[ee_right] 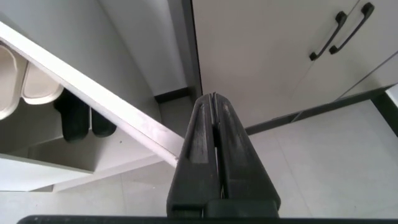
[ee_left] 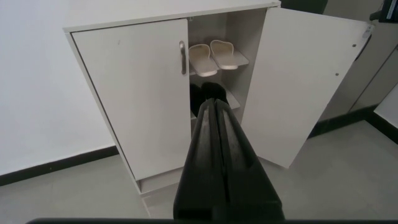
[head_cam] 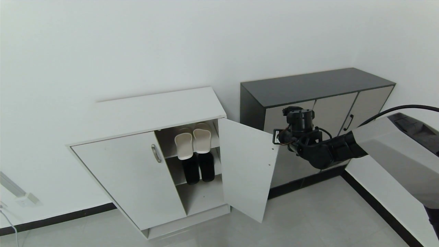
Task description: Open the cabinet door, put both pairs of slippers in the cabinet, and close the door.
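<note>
The white cabinet (head_cam: 154, 109) stands with its right door (head_cam: 247, 168) swung open and its left door (head_cam: 133, 178) closed. White slippers (head_cam: 192, 142) lie on the upper shelf, with black slippers (head_cam: 199, 168) on the shelf below. My right gripper (head_cam: 276, 136) is shut, empty, and close to the outer side of the open door's free edge (ee_right: 93, 93); I cannot tell if it touches. In the right wrist view, that gripper (ee_right: 213, 98) has its fingers pressed together. My left gripper (ee_left: 214, 102) is shut and empty, held in front of the cabinet opening and facing the black slippers (ee_left: 208, 93).
A grey cabinet (head_cam: 315, 85) with black handles (ee_right: 339, 28) stands right of the white one, just behind the right arm. A socket box (head_cam: 24, 199) sits low on the left wall. Bare tiled floor (head_cam: 308, 219) lies in front.
</note>
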Tool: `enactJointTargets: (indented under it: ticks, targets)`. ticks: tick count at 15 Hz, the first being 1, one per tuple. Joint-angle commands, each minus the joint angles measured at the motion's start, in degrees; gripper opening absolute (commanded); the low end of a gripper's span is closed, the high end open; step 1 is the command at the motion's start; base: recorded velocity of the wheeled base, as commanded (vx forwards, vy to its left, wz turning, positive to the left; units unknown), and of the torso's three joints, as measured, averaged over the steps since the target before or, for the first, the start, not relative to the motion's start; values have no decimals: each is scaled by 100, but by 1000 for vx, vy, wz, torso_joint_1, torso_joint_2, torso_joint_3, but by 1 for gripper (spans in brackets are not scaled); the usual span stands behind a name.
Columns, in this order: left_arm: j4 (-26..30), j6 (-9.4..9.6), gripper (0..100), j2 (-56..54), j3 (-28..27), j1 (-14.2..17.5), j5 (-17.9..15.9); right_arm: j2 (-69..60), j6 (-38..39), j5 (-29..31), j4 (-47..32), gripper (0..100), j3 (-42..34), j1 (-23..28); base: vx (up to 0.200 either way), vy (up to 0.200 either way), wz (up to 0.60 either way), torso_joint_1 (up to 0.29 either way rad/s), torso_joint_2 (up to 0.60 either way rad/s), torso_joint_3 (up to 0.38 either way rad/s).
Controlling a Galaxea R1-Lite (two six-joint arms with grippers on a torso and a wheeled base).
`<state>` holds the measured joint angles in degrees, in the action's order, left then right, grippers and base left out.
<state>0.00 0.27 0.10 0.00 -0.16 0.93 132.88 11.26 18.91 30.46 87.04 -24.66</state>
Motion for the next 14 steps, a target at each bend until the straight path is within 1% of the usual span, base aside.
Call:
enactJointTargets:
  ticks: [1, 5, 8, 10, 14]
  targets:
    - [0, 0, 0, -1, 0, 7, 4, 10, -1, -1, 3, 0, -3, -4, 0, 0, 0, 0, 0, 0]
    - [0, 0, 0, -1, 0, -2, 4, 1, -1, -1, 3, 0, -47, -56, 0, 0, 0, 0, 0, 0]
    - [0, -9, 0, -1, 0, -2, 4, -104, -1, 8, 12, 0, -223, -197, 0, 0, 0, 0, 0, 0]
    - [0, -9, 0, -1, 0, -2, 4, -280, -1, 25, 21, 0, -478, -355, 0, 0, 0, 0, 0, 0]
    - [0, -36, 0, -1, 0, -2, 4, -693, -1, 52, 47, 0, -1031, -839, 0, 0, 0, 0, 0, 0]
